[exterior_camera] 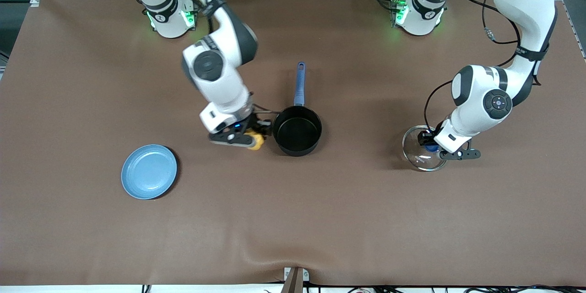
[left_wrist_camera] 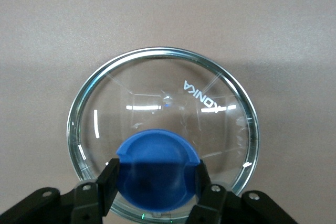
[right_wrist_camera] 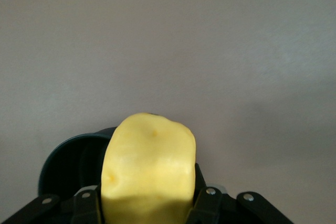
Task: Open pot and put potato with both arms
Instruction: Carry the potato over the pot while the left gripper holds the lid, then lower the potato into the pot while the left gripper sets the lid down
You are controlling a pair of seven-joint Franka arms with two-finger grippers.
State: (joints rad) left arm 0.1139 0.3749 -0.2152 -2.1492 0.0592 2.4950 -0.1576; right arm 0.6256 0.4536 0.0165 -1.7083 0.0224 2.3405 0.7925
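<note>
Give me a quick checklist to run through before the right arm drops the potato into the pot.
1. Pot uncovered: ok, its black inside shows with nothing in it.
2. Potato held: ok, the right tool is shut on it.
3. Potato over the pot's mouth: not ok, it hangs beside the rim toward the right arm's end of the table.
4. Lid out of the way: ok, it is well off toward the left arm's end.
5. Left tool holding the lid: ok, its fingers flank the blue knob.
6. Lid resting on the table: cannot tell.
</note>
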